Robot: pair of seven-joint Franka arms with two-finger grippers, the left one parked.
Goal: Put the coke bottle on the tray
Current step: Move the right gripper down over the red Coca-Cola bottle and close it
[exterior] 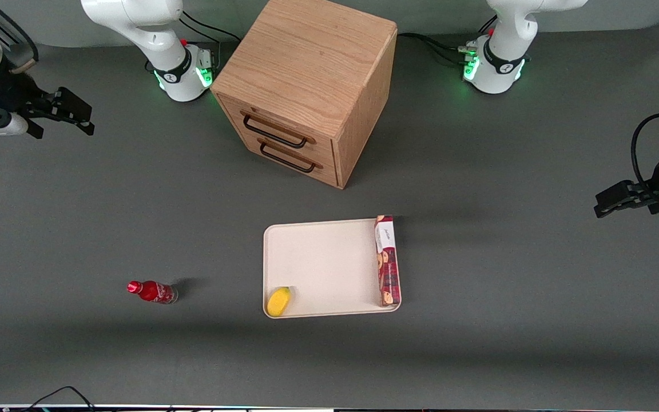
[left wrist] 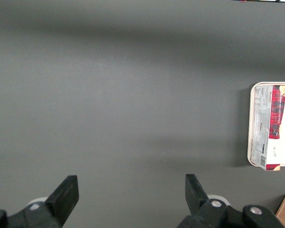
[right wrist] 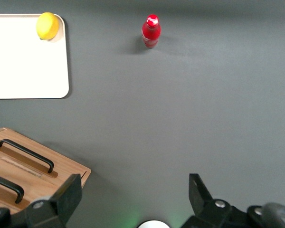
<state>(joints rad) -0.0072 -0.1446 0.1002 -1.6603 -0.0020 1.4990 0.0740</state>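
The hand (exterior: 62, 114) hangs above the bench (exterior: 507, 320) at the working arm's end, well apart from everything on it; its fingers (right wrist: 69, 194) stand wide with nothing between them. The coke bottle (exterior: 152, 292) stands upright on the bare bench, nearer to the front camera than the hand, its red cap (right wrist: 152, 19) on top. The tray (exterior: 324, 266) lies beside the bottle, toward the parked arm's end, with a clear gap between them. A yellow fruit (exterior: 278, 301) sits in the tray's corner closest to the bottle, and a long red biscuit box (exterior: 387, 260) lies along the tray's edge toward the parked arm. The wooden drawer cabinet (exterior: 306, 86) stands farther from the front camera than the tray.
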